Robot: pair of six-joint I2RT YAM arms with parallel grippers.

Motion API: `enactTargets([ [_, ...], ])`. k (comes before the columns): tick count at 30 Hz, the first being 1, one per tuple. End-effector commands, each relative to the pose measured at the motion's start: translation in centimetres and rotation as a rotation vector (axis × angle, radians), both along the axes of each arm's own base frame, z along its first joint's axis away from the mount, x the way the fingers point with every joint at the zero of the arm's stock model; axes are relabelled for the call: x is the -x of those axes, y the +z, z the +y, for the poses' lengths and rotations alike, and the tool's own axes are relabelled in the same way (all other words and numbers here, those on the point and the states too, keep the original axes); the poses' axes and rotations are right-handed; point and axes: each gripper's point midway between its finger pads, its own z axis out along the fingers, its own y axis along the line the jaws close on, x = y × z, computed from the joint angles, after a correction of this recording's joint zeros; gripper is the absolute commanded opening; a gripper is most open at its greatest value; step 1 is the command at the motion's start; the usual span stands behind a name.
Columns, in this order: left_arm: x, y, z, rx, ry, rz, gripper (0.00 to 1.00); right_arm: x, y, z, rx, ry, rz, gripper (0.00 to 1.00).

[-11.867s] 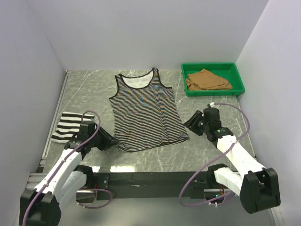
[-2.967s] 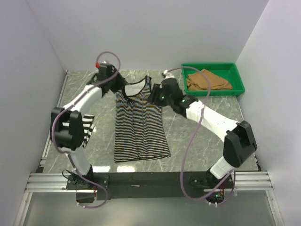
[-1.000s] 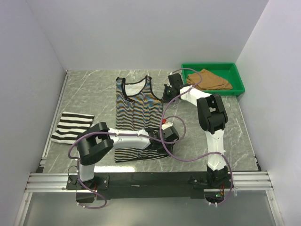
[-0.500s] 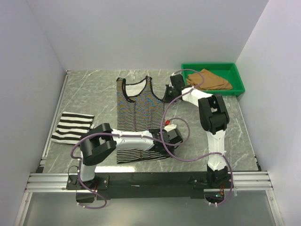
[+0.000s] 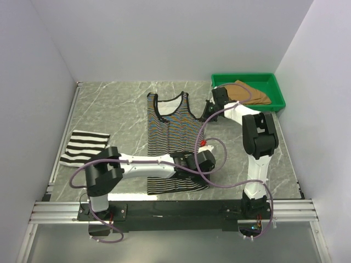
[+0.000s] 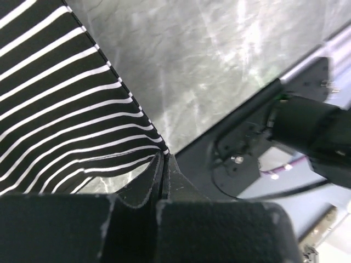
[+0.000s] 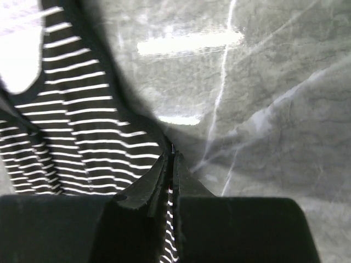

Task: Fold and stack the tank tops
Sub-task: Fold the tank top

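Observation:
The thin-striped tank top (image 5: 173, 131) lies lengthwise mid-table, neckline toward the back wall. My left gripper (image 5: 202, 164) reaches across to the top's near right hem corner and is shut on it. In the left wrist view the jaws meet at the striped hem (image 6: 66, 109). My right gripper (image 5: 208, 113) is shut on the top's far right armhole edge, with stripes (image 7: 88, 120) showing between its jaws. The wide-striped tank top (image 5: 85, 147) lies folded at the left. The tan-brown tank top (image 5: 244, 92) is in the tray.
A green tray (image 5: 247, 76) stands at the back right corner. White walls close in the left, back and right sides. A black rail (image 5: 164, 208) runs along the near edge, and purple cables (image 5: 219, 164) loop off both arms.
My left gripper has shut on the hem corner. Both arms and the thin-striped top have shifted to the right across the table.

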Motion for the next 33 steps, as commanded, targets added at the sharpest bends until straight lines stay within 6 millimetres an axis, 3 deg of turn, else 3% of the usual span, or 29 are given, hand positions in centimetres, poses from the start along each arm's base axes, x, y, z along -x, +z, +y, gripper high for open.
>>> enactTargets([
  [1, 1.3, 3.5, -0.6, 0.132, -0.025, 0.013, 0.01, -1.0, 4.7, 0.1, -0.016, 0.011, -0.116, 0.00],
  [6, 1.3, 3.3, 1.4, 0.177, 0.043, 0.040, 0.01, -0.9, 6.1, 0.7, -0.009, 0.005, -0.119, 0.00],
  [8, 0.3, 4.0, 2.0, 0.201, 0.102, 0.017, 0.01, -1.0, 6.6, 1.1, 0.011, 0.003, -0.128, 0.00],
  [17, -0.2, 3.5, 6.8, 0.221, 0.273, 0.017, 0.01, -1.1, 6.7, 6.0, 0.080, 0.036, -0.117, 0.00],
  [26, 0.1, 0.9, 12.3, 0.158, 0.426, 0.049, 0.00, -1.3, 6.7, 12.4, 0.130, 0.095, -0.128, 0.00],
  [33, 0.7, -1.0, 15.1, 0.079, 0.491, 0.079, 0.00, -1.5, 5.4, 14.7, 0.151, 0.109, -0.122, 0.00],
])
